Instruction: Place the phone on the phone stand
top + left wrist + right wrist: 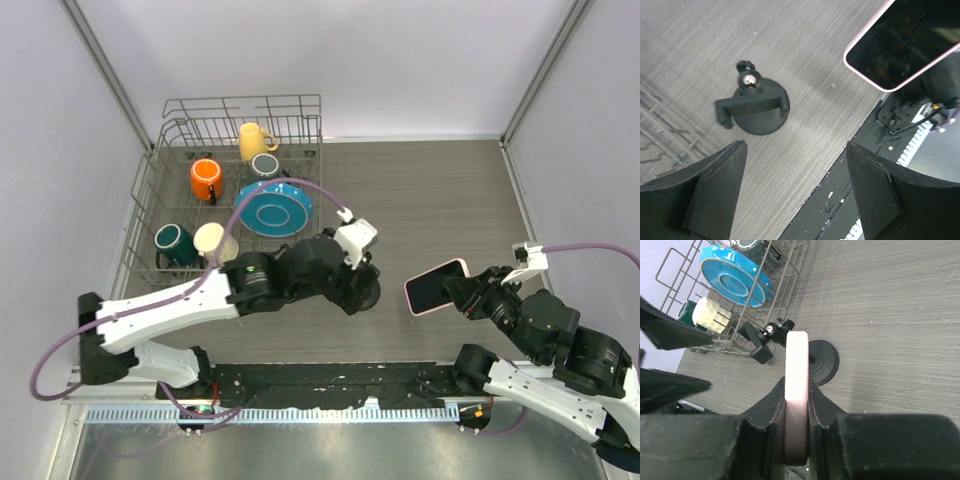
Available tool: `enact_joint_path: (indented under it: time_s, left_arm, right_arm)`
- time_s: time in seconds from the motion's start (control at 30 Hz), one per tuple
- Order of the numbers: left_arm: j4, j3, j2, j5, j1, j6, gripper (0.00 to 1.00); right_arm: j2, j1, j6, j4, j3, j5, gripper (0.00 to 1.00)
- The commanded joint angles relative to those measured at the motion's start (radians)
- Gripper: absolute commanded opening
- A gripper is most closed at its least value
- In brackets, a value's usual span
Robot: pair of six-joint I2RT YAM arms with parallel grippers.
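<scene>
Top external view: a grey table [450, 190] with a fine brushed grain is being shown, and it is being enclosed by plain pale walls [400, 60] and slanted metal posts [105, 75]. Two arms are being seen, the left arm [170, 305] and the right arm [540, 375], along with one phone [437, 287], one stand [760, 107], one rack [170, 150], one plate [272, 208] and five mugs. The thin wire rack is being filled by the glossy round blue plate, a yellow mug [255, 141], an orange mug [205, 178], a dark mug [265, 165], a teal mug [172, 243] and a cream mug [213, 240]. The matte black stand, made up of a round disc base, a short post and a flat bar cradle with turned-up ends, is being left standing on the table near the rack. The left gripper [795, 150] is being held over it with its broad dark fingers spread wide and nothing between them. The phone, flat and round-cornered with a glossy black screen and a pale pink edge, is being pinched by the closed right gripper [796, 390] and is being held tilted in the air, clear of the table, to the right of the stand and apart from it.
</scene>
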Motion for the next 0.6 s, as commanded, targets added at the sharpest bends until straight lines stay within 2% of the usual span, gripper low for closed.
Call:
enact_joint_path:
  time_s: [0.0,0.1,0.17,0.27,0.37,0.4,0.43,0.5,0.57]
  left_arm:
    - [0.018,0.001,-0.133,-0.002,0.015,-0.007,0.77]
    - [-0.088,0.038,-0.113,0.011,0.095,0.005,0.70]
    - [-0.154,0.069,-0.075,0.049,0.165,0.014,0.70]
    - [-0.200,0.112,-0.032,0.068,0.201,0.045,0.71]
    - [-0.255,0.165,0.043,0.050,0.201,0.083,0.60]
    - [-0.266,0.176,0.075,0.048,0.201,0.091,0.52]
    - [-0.272,0.184,0.092,0.051,0.201,0.093,0.48]
    - [-0.278,0.193,0.111,0.063,0.201,0.087,0.43]
    - [-0.263,0.186,0.126,0.073,0.201,0.080,0.43]
  right_arm:
    - [0.006,0.001,-0.023,0.083,0.064,-0.007,0.01]
    - [0.004,0.001,-0.036,0.098,0.066,-0.030,0.01]
    - [0.004,0.001,-0.056,0.111,0.067,-0.071,0.01]
    - [0.009,0.001,-0.066,0.120,0.074,-0.090,0.01]
    - [0.023,0.001,-0.073,0.120,0.078,-0.094,0.01]
    - [0.030,0.001,-0.070,0.118,0.080,-0.100,0.01]
    - [0.035,0.001,-0.073,0.117,0.081,-0.107,0.01]
    - [0.053,0.001,-0.078,0.121,0.078,-0.133,0.01]
    - [0.067,0.001,-0.081,0.124,0.075,-0.139,0.01]
